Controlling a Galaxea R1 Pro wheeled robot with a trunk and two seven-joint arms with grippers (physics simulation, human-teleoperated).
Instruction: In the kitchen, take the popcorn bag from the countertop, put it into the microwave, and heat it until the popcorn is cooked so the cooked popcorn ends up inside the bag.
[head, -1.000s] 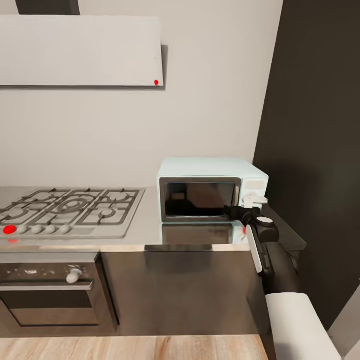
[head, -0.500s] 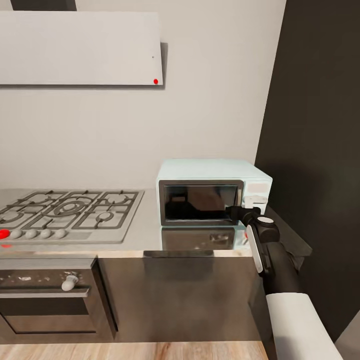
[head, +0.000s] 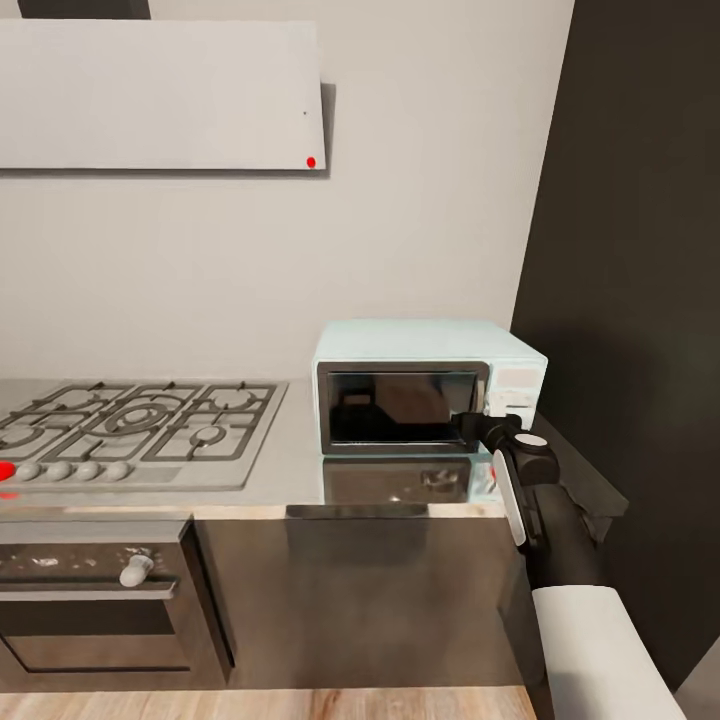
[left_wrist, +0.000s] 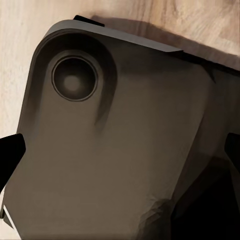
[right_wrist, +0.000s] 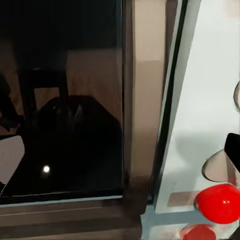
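While the right arm reaches forward, its pincer (head: 478, 424) sits just in front of the microwave (head: 425, 385), at the seam between the dark glass door (head: 400, 405) and the control panel (head: 512, 388) — whether it is wide or narrow I cannot tell. The microwave stands shut at the counter's (head: 300, 455) right end, toward the back edge, beside the dark wall. In the right wrist view a red dot (right_wrist: 218, 203) shows low on the panel, next to the door frame. The hob (head: 140, 425) lies at the left, with the oven (head: 95, 600) beneath the front edge. The left pincer (left_wrist: 120, 165) hangs over the robot's dark base (left_wrist: 115, 150) and the wooden floor (left_wrist: 20, 45), its fingertips well apart.
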